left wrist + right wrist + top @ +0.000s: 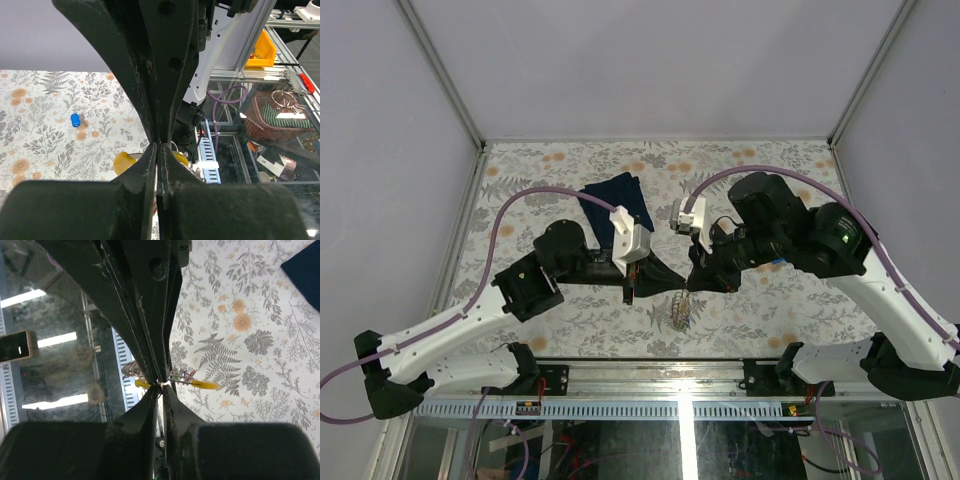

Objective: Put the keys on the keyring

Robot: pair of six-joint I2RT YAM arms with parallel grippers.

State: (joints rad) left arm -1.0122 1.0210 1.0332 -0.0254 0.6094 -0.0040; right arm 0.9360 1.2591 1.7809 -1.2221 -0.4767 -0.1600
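My two grippers meet tip to tip above the table's near middle. The left gripper [670,287] [160,143] is shut, and a thin wire of the keyring [173,145] shows right at its tips. The right gripper [690,288] [161,385] is pinched on the same spot, its jaws a narrow slit apart. A bunch of keys [681,312] hangs below the tips. Its yellow tag [125,162] [202,385] shows in both wrist views. A loose blue key [75,120] lies flat on the floral table.
The dark navy cloth [618,205] [305,267] lies behind the grippers at mid table. The table's front edge and metal rail [650,362] run just below the hanging keys. Grey walls close in the left, right and back sides.
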